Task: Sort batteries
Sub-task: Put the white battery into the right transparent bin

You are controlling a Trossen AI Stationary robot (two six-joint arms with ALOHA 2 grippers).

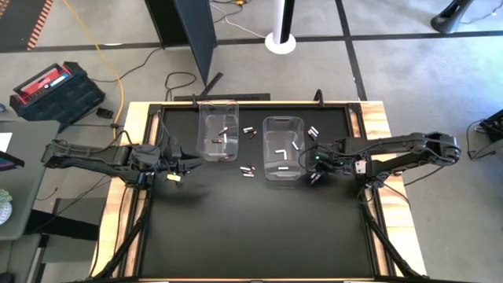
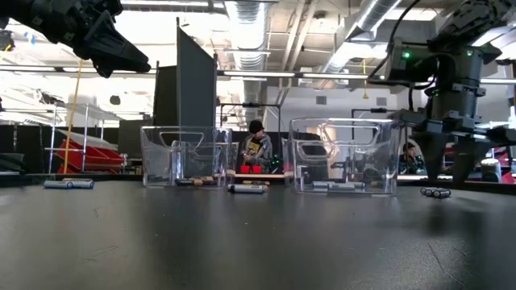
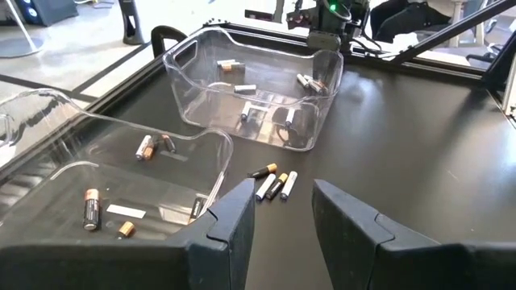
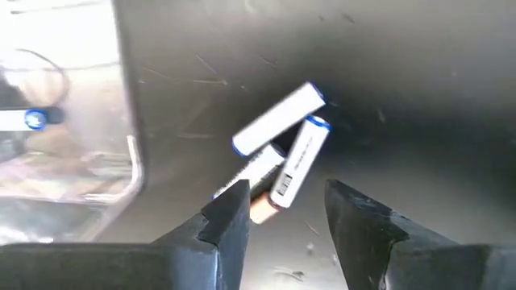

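Batteries are partly sorted, I'd say around the midpoint. The left bin (image 1: 218, 130) holds a few dark, copper-marked cells, which I see clearest through my left wrist camera, and the right bin (image 1: 283, 147) holds several white ones. Plenty is left on the mat (image 1: 251, 228): a small cluster (image 1: 248, 170) between the two bins toward the front, a couple (image 1: 250, 131) between them farther back, a few (image 1: 313, 132) just beyond the right bin's far corner, and a pair of cells off at the left in the low view. My right gripper (image 4: 286, 213) is down low over a little pile (image 4: 282, 145) beside the right bin, fingers spread and empty, straddling the near end of a white cell with a blue tip; another white one lies across it and a copper-ended one peeks out beneath. That overlap worries me a bit, since pinching here could drag two at once or roll one away. My left gripper (image 3: 282, 221) hovers above the mat just in front of the left bin, fingers apart, holding nothing, looking straight at the front cluster of three or four cells. My judgement is that the next pick is the white cell on the right, then the mixed cluster in the middle needs splitting by colour.
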